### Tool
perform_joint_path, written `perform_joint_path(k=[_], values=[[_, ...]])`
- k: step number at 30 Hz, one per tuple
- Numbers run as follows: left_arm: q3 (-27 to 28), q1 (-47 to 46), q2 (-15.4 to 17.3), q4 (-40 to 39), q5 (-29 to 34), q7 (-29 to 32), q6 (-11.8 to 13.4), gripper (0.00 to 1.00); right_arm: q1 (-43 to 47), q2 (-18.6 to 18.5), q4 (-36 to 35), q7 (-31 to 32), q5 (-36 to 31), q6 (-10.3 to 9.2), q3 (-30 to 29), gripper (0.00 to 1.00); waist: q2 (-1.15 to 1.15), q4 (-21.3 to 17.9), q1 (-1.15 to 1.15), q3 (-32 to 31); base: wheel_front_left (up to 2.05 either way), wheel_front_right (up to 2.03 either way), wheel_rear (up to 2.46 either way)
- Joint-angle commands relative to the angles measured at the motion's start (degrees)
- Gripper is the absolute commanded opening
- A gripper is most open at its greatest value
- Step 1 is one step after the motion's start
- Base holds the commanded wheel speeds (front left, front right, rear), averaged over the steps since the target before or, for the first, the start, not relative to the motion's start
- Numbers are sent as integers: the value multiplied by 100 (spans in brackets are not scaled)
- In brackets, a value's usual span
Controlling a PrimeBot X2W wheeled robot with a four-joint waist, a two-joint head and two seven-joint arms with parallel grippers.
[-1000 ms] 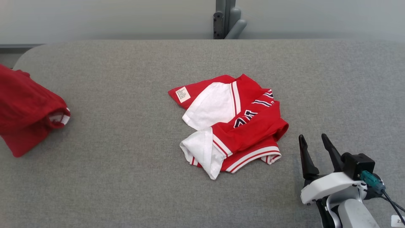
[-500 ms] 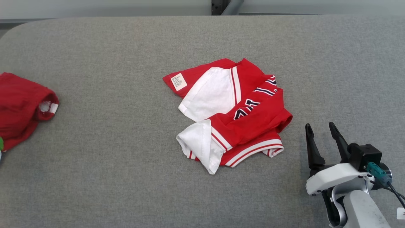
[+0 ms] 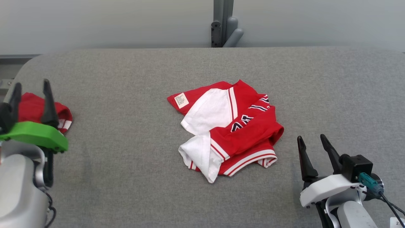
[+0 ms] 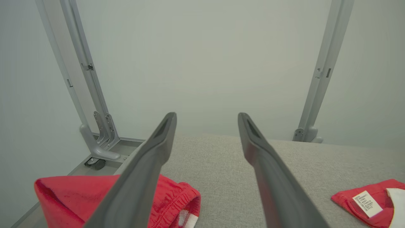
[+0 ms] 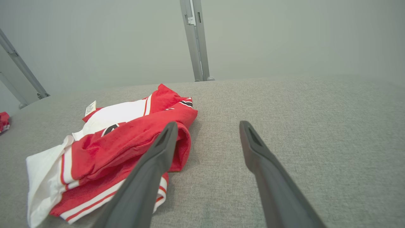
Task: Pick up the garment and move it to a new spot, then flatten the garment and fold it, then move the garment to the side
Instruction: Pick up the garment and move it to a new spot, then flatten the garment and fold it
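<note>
A crumpled red and white garment (image 3: 240, 129) with dark lettering and a white label lies at the middle of the grey table (image 3: 126, 79); it also shows in the right wrist view (image 5: 126, 139) and at the left wrist view's lower right (image 4: 370, 202). A plain red garment (image 3: 61, 115) lies bunched at the table's left edge (image 4: 63, 196). My left gripper (image 3: 31, 84) stands open just in front of the red garment, nothing between its fingers (image 4: 206, 115). My right gripper (image 3: 311, 137) is open and empty, right of the red and white garment (image 5: 208, 123).
A grey metal post (image 3: 223, 23) rises behind the table's far edge, with a pale wall beyond it. The table's rounded left corner (image 3: 28, 60) is close to my left gripper. Bare grey cloth stretches between the two garments and along the right side.
My left gripper has opened and let go of the red garment, which now lies at the table's left edge. The head camera shifted down and back up. The right arm kept its place.
</note>
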Motion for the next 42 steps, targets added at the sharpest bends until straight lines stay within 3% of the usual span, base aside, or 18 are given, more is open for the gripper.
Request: perform_joint_path(k=[1, 8, 20, 29, 34, 42], values=[[84, 341, -267, -193, 111, 0, 55, 100, 111, -11, -9, -4, -51, -6, 17, 100, 0, -199, 0, -261, 0, 0, 0], [498, 1377, -959, -694, 473, -2, 88, 100, 211, -1, -46, -4, -79, -6, 116, 100, 0, -528, 0, -417, 0, 0, 0], [1372, 2949, -1992, -1346, 1220, -2, -271, 100, 310, 7, 19, -4, 57, -6, 270, 100, 0, -783, 0, -505, 0, 0, 0], [1430, 3157, -2244, -1235, 1649, -2, -592, 100, 260, 7, 46, -4, 77, -6, 317, 100, 0, -668, 0, -415, 0, 0, 0], [1135, 3018, -2268, -1160, 1610, -1, -690, 100, 229, 7, 34, -3, 79, -6, 365, 100, 0, -562, 0, -342, 0, 0, 0], [-580, 2518, -2261, -888, 1272, -2, -764, 100, -1, 6, 44, -3, 98, -6, 535, 100, 0, -519, 0, 78, 0, 0, 0]])
